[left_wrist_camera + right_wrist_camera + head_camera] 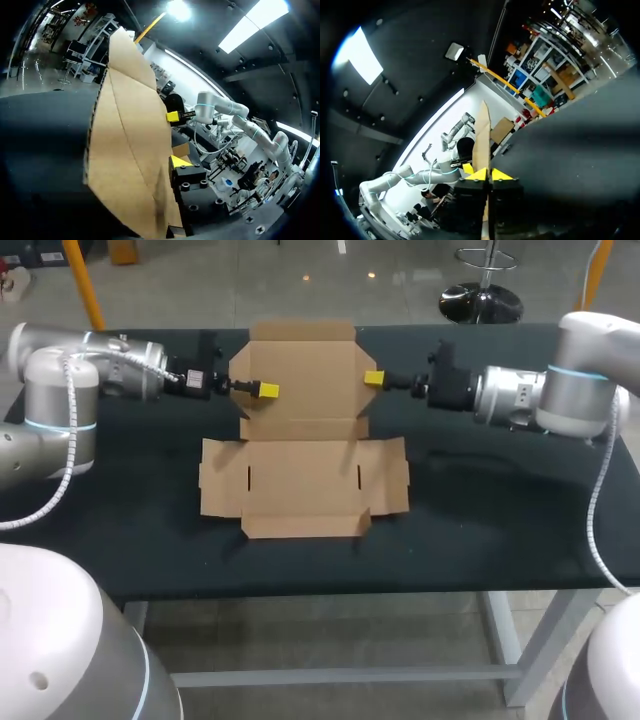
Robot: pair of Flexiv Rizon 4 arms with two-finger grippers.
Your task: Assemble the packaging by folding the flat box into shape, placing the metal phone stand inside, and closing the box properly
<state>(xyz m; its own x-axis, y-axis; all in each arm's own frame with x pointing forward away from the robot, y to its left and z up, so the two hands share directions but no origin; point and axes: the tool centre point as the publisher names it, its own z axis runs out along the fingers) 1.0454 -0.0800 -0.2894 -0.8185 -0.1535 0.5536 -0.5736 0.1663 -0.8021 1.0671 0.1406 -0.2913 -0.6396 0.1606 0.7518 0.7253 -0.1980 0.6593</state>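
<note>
Clamping the right gripper [490, 175] on the cardboard box [300, 475] at the right side flap of its far panel, with the card edge-on between the two yellow fingertips [502, 175] and touched from both sides. Has the right arm [540, 395] stretched level above the black tabletop [500, 520], in from the right. Meets the same panel's left flap with the left gripper [265, 391], on the left arm [100, 375] from the opposite side. Cannot tell whether that one is closed or apart, with card covering most of it in the left wrist view. Holds the far panel tilted up off the tabletop between the two grippers. Has the near half of the box lying flat and unfolded in the tabletop's middle, side flaps spread out, front strip toward the near edge. Shows the raised panel in the left wrist view as a broad brown sheet right beside the left gripper, with the right gripper beyond its far edge.
</note>
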